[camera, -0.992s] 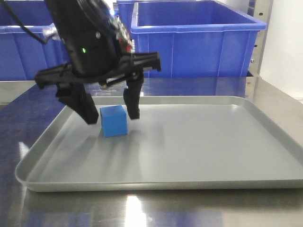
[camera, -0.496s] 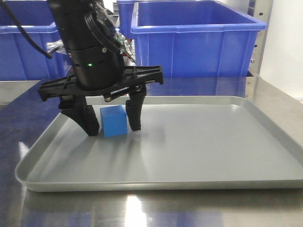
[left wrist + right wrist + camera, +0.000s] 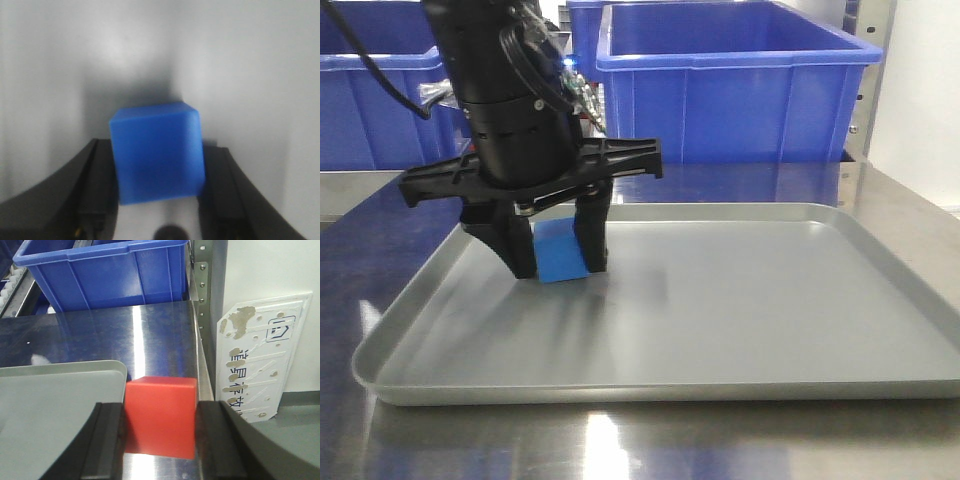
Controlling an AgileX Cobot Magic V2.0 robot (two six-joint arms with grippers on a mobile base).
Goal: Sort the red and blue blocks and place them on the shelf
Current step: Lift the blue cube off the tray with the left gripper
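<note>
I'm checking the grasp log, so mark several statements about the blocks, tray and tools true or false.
1. The blue block is between the left tool's fingers, in the grey tray. True.
2. The red block lies in the tray. False: the right tool holds it beside the tray's corner, over the steel table.
3. The right tool is shut on the red block. True.
4. The blue bins stand on the tray. False: they stand behind it.

Warehouse: blue bins (image 3: 740, 100), steel rack (image 3: 201, 285).

Blue block (image 3: 559, 260) and red block (image 3: 160, 415) look matt, tray (image 3: 770, 300) satin metal, bins (image 3: 740, 90) glossy plastic.
</note>
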